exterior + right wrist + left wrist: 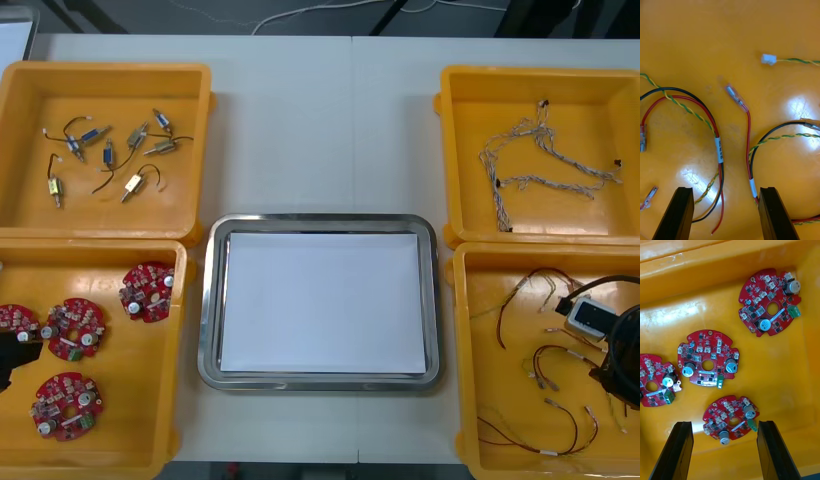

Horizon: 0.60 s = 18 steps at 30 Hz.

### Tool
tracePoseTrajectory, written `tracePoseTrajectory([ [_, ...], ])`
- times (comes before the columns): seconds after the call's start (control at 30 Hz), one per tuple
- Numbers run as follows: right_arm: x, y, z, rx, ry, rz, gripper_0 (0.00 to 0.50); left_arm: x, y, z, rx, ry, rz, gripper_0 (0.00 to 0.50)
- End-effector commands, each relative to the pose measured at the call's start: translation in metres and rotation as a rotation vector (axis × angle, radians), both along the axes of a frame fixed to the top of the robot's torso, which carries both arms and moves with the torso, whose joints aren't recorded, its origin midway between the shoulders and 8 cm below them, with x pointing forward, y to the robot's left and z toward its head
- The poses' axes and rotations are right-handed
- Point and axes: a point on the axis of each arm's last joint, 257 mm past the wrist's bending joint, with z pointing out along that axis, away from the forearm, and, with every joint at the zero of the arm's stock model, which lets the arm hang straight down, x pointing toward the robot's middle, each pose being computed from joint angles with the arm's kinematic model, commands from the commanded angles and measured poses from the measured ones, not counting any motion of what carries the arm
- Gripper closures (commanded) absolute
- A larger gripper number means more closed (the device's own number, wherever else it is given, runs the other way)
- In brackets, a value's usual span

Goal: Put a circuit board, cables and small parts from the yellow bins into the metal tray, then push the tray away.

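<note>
Left gripper (724,424): low over the near-left yellow bin (95,247), fingers spread wide, gripping nothing.
Board in line: one circuit board (731,420) lay flat on the bin floor, between the two fingers.
Board looks: round, red, scalloped edge, centre hole, silver cans and a green block standing proud.
Neighbour boards (708,359): three more lay apart on the same floor, the nearest just beyond the target.
Right gripper (725,189): over the near-right yellow bin (470,262), fingers also apart and empty.
Cables (718,150): red, black and twisted yellow-green leads, looped and crossing between the fingers.
Metal tray (320,220): in the middle of the table, white inside, nothing in it yet.
Risk, left: a flat board offers little edge, so I judged the pads might slip off or pinch a can and tip it.
Risk, right: loops overlapped, so one closing could lift several leads together and drag them over the bin wall.
Risk, both: a snagged lead or tilted board might drop short of the tray.
</note>
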Motion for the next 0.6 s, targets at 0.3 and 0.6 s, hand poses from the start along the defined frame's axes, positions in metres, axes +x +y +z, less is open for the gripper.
tracePoseTrajectory([
  [0.3, -0.011, 0.019, -0.024, 0.031, 0.021, 0.026, 0.0, 0.006, -0.006, -0.034, -0.017, -0.028, 0.01, 0.0],
  [0.6, -0.005, 0.018, -0.033, 0.035, 0.021, 0.011, 0.0, 0.013, -0.003, -0.056, -0.006, -0.022, -0.036, 0.0],
])
